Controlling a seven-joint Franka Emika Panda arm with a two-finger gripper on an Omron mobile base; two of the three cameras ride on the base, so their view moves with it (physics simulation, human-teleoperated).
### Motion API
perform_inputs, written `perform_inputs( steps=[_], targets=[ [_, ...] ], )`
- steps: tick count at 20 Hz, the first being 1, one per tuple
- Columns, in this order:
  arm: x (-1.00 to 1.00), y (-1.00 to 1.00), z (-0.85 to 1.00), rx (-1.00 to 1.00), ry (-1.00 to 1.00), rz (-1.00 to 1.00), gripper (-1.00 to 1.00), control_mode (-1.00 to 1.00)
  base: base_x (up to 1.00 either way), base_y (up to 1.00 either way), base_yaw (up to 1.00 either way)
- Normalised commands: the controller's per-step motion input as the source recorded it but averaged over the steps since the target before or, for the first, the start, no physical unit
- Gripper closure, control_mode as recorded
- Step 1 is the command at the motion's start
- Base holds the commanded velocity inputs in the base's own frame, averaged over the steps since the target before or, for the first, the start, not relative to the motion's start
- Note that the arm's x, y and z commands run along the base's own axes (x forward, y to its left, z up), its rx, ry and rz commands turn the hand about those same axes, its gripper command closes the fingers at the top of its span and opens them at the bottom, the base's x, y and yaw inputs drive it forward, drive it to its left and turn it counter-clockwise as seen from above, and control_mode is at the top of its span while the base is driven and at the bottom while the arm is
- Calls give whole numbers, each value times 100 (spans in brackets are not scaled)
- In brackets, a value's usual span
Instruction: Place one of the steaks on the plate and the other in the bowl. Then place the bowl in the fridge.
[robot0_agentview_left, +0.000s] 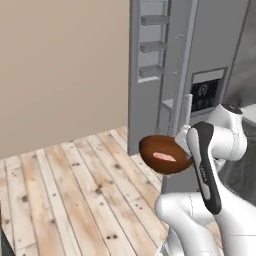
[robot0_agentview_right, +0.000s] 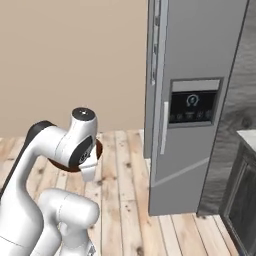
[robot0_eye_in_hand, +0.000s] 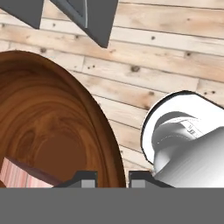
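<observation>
Nearest to us, in the hand view, the jaws of the gripper (robot0_eye_in_hand: 112, 178) pinch the rim of the bowl (robot0_eye_in_hand: 52, 127), one dark tip inside the wall and one outside. Low in the bowl's hollow lies the pale pink steak (robot0_eye_in_hand: 15, 177), striped and partly cut off by the frame's edge. Beneath the bowl runs the plank floor (robot0_eye_in_hand: 166, 65).

From the left base view, we see the bowl (robot0_agentview_left: 162, 154) held up in the air beside the arm, tilted so that its inside faces the camera, with the pink steak (robot0_agentview_left: 164, 156) resting in it. From the right base view, the arm's joint covers nearly all of the bowl (robot0_agentview_right: 98, 149); a brown edge peeks out beside it.

Farther off stands the grey fridge (robot0_agentview_left: 150, 100), its left door swung open so the door racks show in the left base view. The right base view gives its front instead: a dark panel (robot0_agentview_right: 193, 107) with small light symbols, too small for us to read.
</observation>
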Motion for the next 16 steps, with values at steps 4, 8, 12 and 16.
perform_inputs(
  steps=[4,8,12,16],
  targets=[
    [0,0,0,0,0,0,100,100,66,92,-23],
    [0,0,0,0,0,0,100,100,85,85,-25],
    [0,0,0,0,0,0,100,100,82,69,-20],
    [0,0,0,0,0,0,100,100,76,56,-24]
  ],
)
